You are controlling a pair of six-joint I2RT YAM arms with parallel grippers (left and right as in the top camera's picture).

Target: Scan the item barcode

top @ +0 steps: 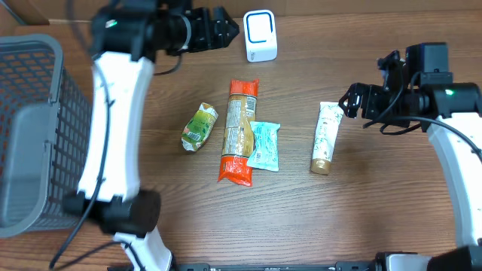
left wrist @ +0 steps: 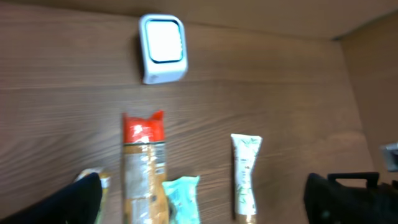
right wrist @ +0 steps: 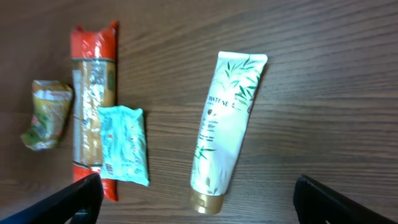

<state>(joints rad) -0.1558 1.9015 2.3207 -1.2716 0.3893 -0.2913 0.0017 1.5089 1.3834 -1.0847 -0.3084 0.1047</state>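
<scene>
Four items are lying in the middle of the desk (top: pixel 301 218): a long pasta pack (top: pixel 239 132), a teal packet (top: pixel 264 145) touching its right side, a green pouch (top: pixel 199 126) near its left side, and a tube (top: pixel 326 138) apart on the right. The white scanner (top: pixel 260 35) is standing at the far edge, beyond the pasta pack. The left hand (top: pixel 230 28) is moving high above the desk, fingers spread wide, holding nothing. The right hand (top: pixel 349 101) is hovering near the tube, also wide open and empty. A basket (top: pixel 30 128) is sitting at the left edge.
</scene>
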